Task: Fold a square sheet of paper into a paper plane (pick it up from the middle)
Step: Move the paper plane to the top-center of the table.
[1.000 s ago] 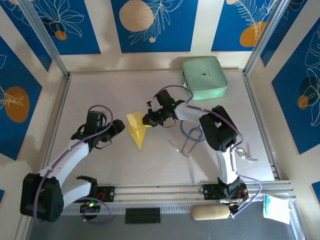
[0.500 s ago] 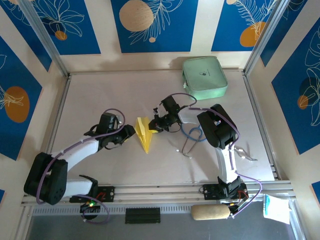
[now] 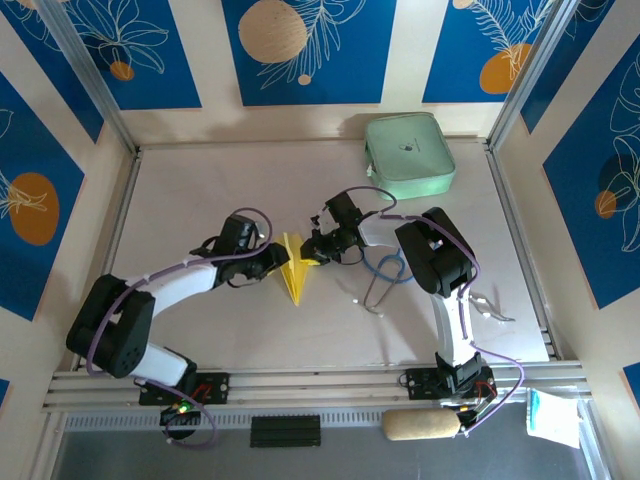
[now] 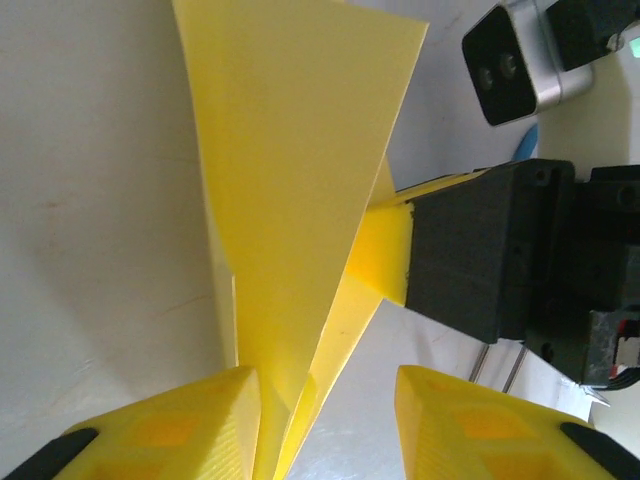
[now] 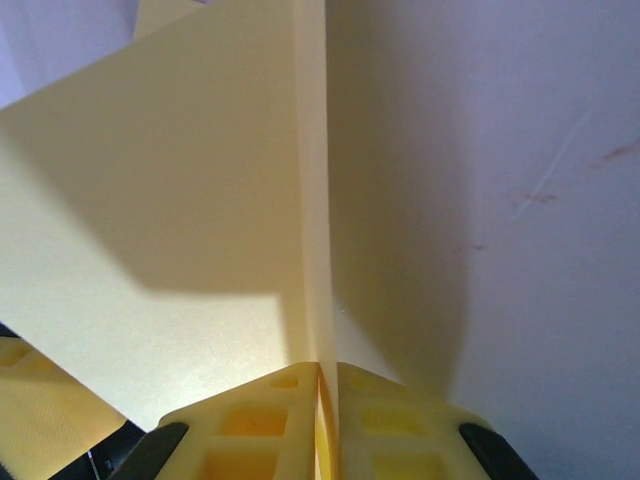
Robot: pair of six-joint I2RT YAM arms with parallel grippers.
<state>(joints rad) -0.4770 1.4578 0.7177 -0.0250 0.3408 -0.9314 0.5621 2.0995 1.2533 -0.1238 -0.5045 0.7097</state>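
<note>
While the folding looks close to done, the big pale table (image 3: 200,330) has the mint-green case (image 3: 408,155) at its far side, well apart from the work. A blue cable (image 3: 388,268) loops on the table just beside the right arm. Both arms reach in to the middle of the table, one from each side. Between them is the paper plane (image 3: 293,268), a thin yellow dart with its tip pointing toward the arm bases.

The right gripper (image 5: 320,385) is pinched tight on the middle ridge of the plane and holds it up on its edge. The left gripper (image 4: 325,400) has its jaws partly open. The folded paper runs down between them, very close to one pad (image 4: 170,430), but I cannot tell if it touches.

I think the step in hand is pressing a late crease to make the plane sharp. The next move calls for the left gripper to close softly on the fold, right on the line. The right gripper has to hold firm so the thin paper does not slip or bend the wrong way
</note>
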